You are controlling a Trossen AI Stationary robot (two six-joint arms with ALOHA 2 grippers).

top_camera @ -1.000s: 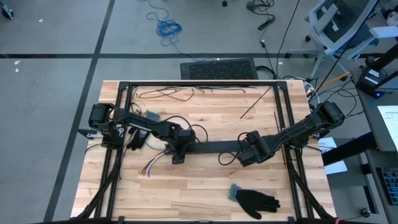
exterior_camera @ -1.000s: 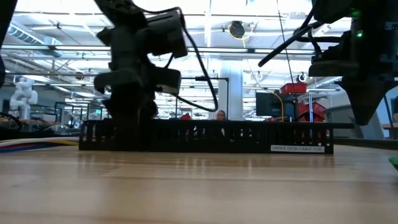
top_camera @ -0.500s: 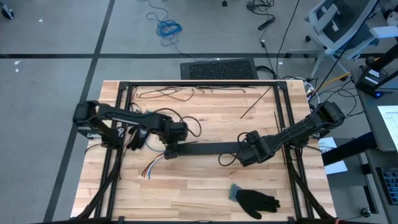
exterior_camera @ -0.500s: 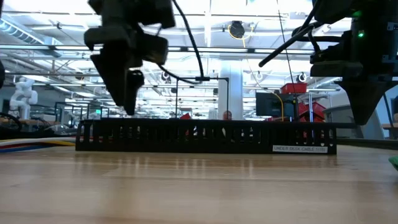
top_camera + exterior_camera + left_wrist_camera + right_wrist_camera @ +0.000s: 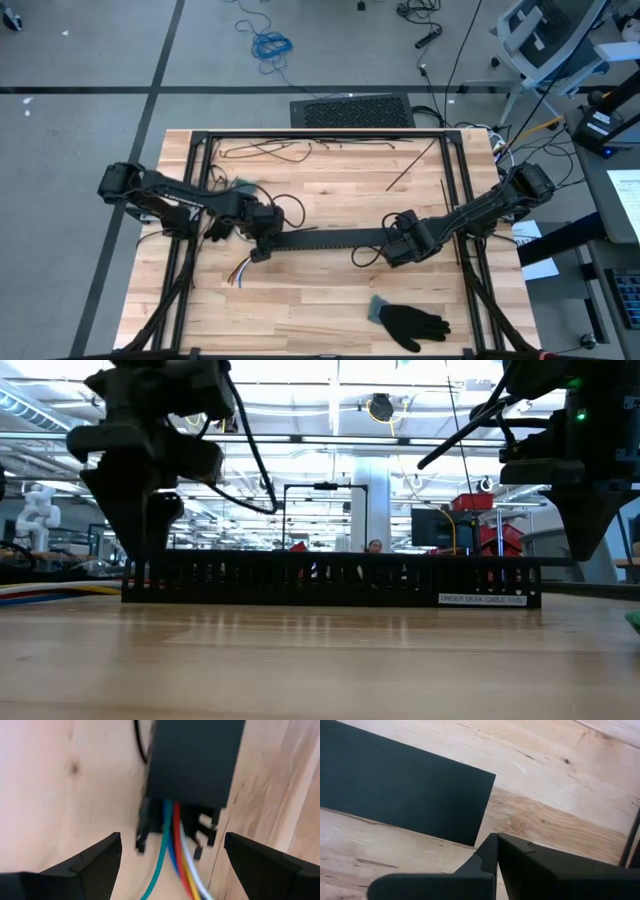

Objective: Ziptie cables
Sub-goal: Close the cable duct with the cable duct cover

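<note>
A black slotted strip [image 5: 330, 240] lies along the middle of the table. The cables [image 5: 240, 272], green, blue, red, orange and white, run out of its left end [image 5: 175, 827] onto the wood. My left gripper [image 5: 260, 252] hangs open above that end, pointing steeply down. In the left wrist view my left gripper [image 5: 170, 865] has a finger on either side of the cables, well apart from them. My right gripper [image 5: 392, 252] is shut and hovers by the strip's right end [image 5: 470, 820], fingertips just off its corner.
A black glove [image 5: 410, 322] lies near the table's front edge at the right. Thin black strands [image 5: 270, 150] and thin rods [image 5: 410, 165] lie toward the far edge. Black frame rails [image 5: 190, 200] run along both sides of the table.
My left gripper has risen off the strip and gone toward the table's left edge, from a spot along the strip to above its left end. It has stayed open. The strip, the cables and my right gripper have kept their places.
</note>
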